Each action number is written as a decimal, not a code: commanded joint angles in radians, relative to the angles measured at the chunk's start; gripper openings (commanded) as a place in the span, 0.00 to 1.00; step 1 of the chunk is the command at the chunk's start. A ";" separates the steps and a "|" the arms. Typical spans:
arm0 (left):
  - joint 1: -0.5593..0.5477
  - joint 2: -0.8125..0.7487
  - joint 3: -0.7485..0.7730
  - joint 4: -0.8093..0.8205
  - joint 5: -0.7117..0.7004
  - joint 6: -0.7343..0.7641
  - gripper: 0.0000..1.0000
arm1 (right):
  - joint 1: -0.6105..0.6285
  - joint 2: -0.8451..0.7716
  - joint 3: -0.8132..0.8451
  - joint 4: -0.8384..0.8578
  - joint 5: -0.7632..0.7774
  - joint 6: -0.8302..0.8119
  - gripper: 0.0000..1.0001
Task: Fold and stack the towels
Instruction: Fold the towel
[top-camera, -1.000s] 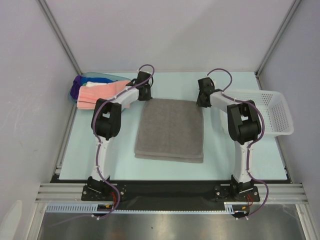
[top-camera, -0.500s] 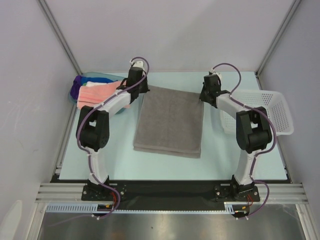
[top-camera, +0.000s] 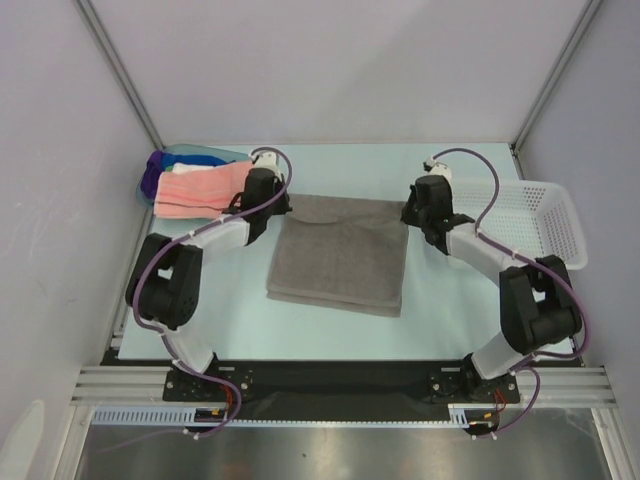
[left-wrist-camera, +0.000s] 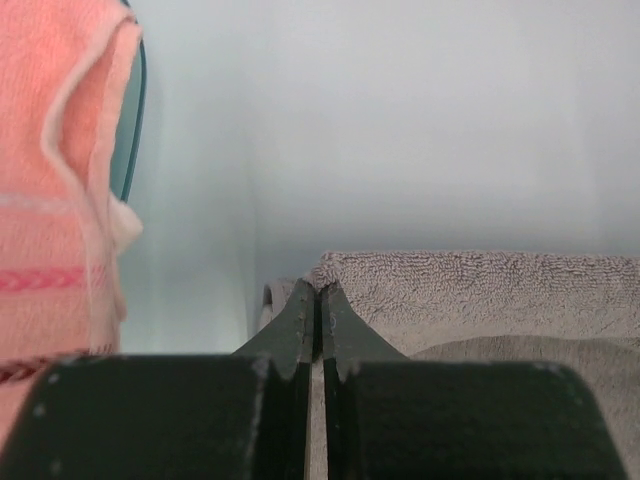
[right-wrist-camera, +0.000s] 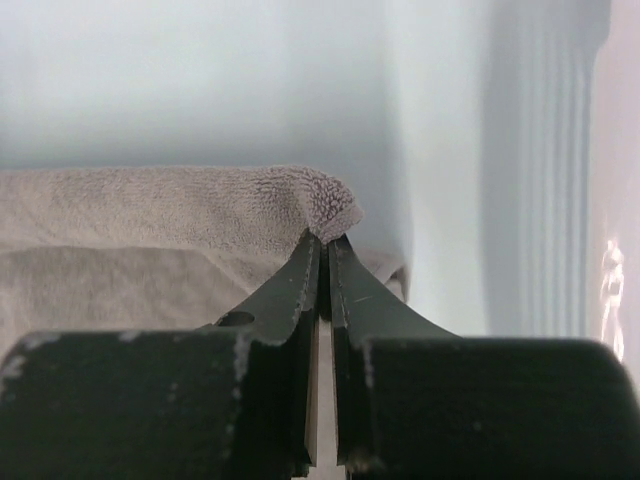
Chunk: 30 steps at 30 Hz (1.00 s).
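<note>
Left jaws and right jaws clench the grey towel by its far corners; from above, both pinches stay hidden.

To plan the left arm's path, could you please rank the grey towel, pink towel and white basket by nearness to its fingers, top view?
1. Grey towel: held, far-left corner.
2. Pink towel: just left.
3. White basket: far right.
</note>
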 joint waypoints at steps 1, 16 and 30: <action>-0.018 -0.127 -0.080 0.129 -0.046 -0.010 0.00 | 0.041 -0.111 -0.062 0.074 0.045 0.020 0.00; -0.108 -0.382 -0.420 0.238 -0.187 -0.026 0.00 | 0.164 -0.378 -0.311 0.034 0.119 0.089 0.00; -0.110 -0.509 -0.559 0.214 -0.144 -0.086 0.00 | 0.233 -0.516 -0.444 0.003 0.169 0.145 0.00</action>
